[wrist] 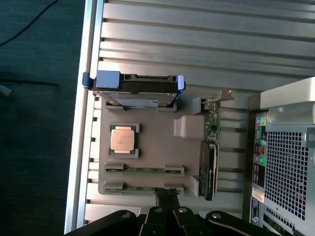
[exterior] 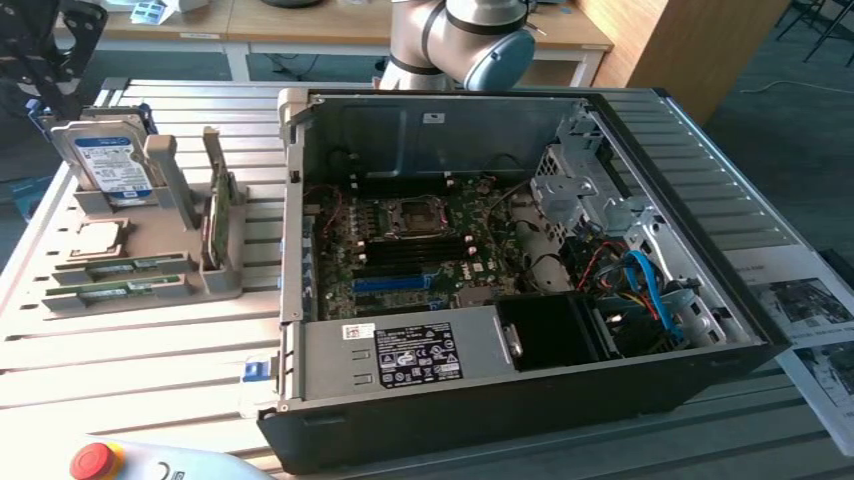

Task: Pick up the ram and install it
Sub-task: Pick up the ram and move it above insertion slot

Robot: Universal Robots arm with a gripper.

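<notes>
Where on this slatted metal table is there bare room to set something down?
The slatted metal table is bare between the grey plastic parts holder and the red round stop button, beside the open black computer case. A bare strip runs along the case on the exterior view's right. The holder is crowded.

Open computer case (exterior: 534,425) on slatted table (exterior: 134,350), blue-labelled hard drive (exterior: 110,160) upright in grey holder (wrist: 157,150), red button (exterior: 94,459)

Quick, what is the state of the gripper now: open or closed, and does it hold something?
Gripper: closed, holding nothing; both ram sticks lie in the grey holder.
</notes>
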